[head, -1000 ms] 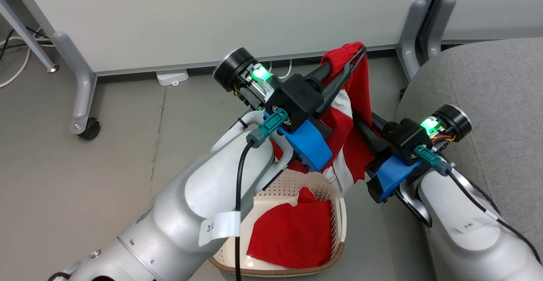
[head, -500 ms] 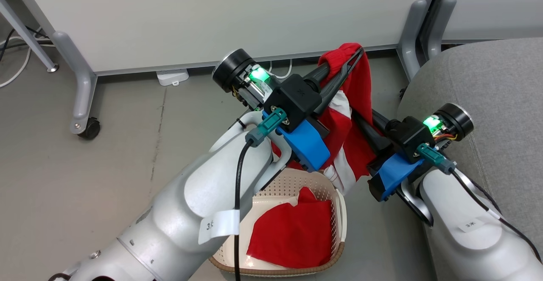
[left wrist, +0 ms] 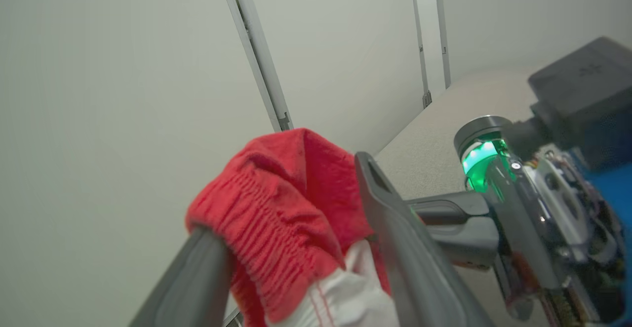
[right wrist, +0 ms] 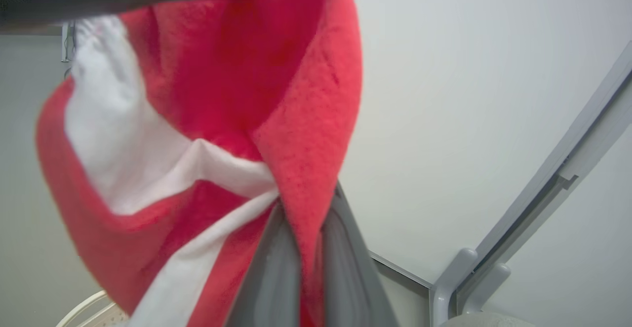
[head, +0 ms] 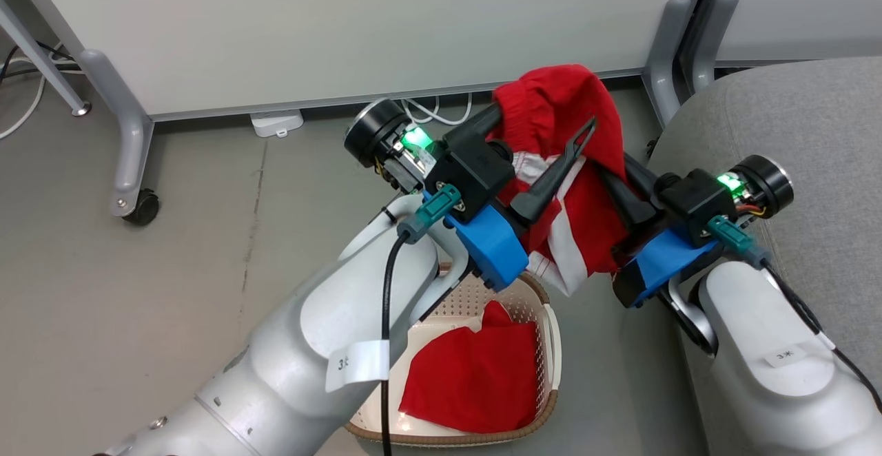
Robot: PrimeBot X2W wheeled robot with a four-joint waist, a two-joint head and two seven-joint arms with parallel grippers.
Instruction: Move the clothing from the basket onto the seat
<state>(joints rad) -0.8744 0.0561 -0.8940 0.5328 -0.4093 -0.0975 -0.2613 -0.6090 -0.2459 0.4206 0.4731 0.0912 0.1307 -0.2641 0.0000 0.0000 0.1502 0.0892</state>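
Over grey floor, left end effector newly agape, right end effector tight on clothing.

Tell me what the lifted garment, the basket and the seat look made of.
The lifted garment: soft fuzzy fleece or knit, going by its nap and gathered edge. The basket: matte moulded plastic, perforated wall, woven-look brown rim. The seat: grey woven upholstery, probably, from its fine weave.
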